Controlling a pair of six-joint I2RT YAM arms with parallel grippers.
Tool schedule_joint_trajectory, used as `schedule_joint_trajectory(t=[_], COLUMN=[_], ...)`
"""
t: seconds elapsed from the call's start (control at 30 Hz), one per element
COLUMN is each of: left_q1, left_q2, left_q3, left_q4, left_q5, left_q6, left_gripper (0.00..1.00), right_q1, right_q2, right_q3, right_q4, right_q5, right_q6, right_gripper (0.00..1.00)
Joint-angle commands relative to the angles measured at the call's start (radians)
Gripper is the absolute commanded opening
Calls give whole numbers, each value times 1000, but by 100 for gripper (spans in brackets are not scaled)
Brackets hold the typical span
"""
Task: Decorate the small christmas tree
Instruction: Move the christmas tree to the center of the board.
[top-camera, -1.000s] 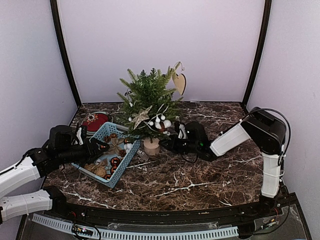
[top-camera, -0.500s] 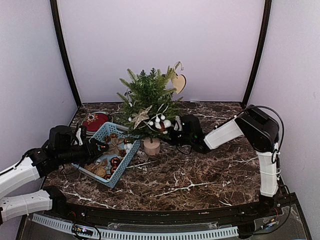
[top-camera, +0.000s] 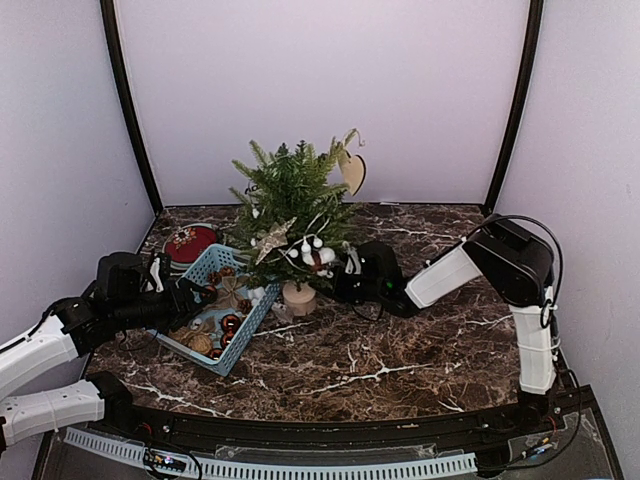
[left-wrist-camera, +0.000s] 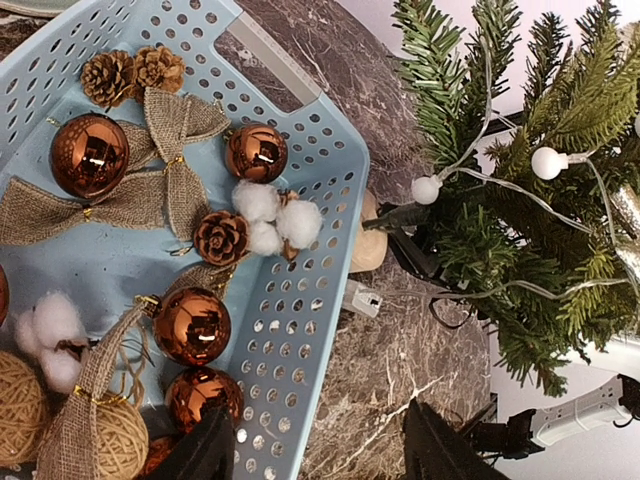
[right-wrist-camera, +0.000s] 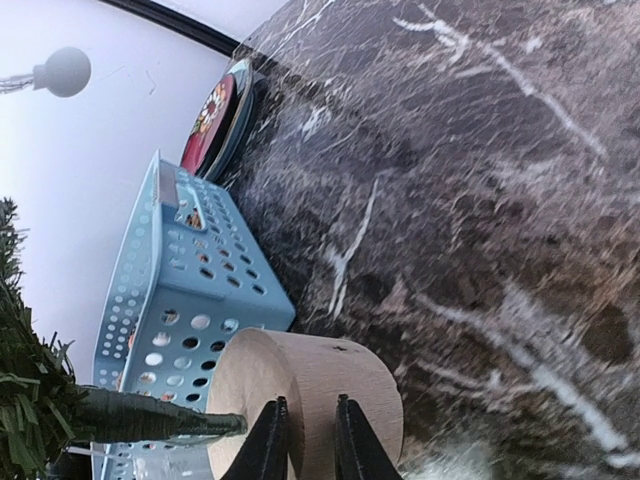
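The small christmas tree (top-camera: 292, 200) stands mid-table on its pale wooden base (top-camera: 297, 296), carrying a white bead string, a star (top-camera: 272, 238) and a wooden heart (top-camera: 352, 172). My right gripper (top-camera: 345, 278) lies low just right of the base. In the right wrist view its jaws (right-wrist-camera: 307, 405) are nearly together, tips against the wooden base (right-wrist-camera: 320, 375), nothing between them. My left gripper (top-camera: 195, 293) hovers open over the blue basket (top-camera: 250, 320). Its fingers (left-wrist-camera: 205, 450) straddle the basket's wall (left-wrist-camera: 300, 300), holding nothing.
The basket holds copper baubles (left-wrist-camera: 88, 155), pine cones, burlap bows, cotton tufts and twine balls. A red round plate (top-camera: 188, 243) lies behind it. A small white switch box (left-wrist-camera: 360, 298) with a clear, whitish wire sits beside the tree base. Walls enclose three sides.
My right gripper has moved left up to the tree base, and its jaws widened, then narrowed. The tree has shifted and leaned slightly left. The left arm has not moved.
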Motion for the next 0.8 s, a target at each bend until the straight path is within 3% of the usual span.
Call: schedule_joint_trajectory(t=[0.0, 0.5, 0.77], left_q1=[9, 11, 11], left_q2=[-14, -17, 61], left_q3=[-6, 42, 106], left_q4=[-19, -150, -382], left_q5=[-10, -53, -77], left_q6=[16, 78, 177], left_gripper=[59, 59, 50], right_q1=[45, 92, 91], right_q2=[-41, -145, -313], right_q3=[-61, -165, -280], right_q4=[9, 52, 18], right_q5=[7, 72, 144], right_q6=[8, 55, 36], right_gripper=[18, 18, 34])
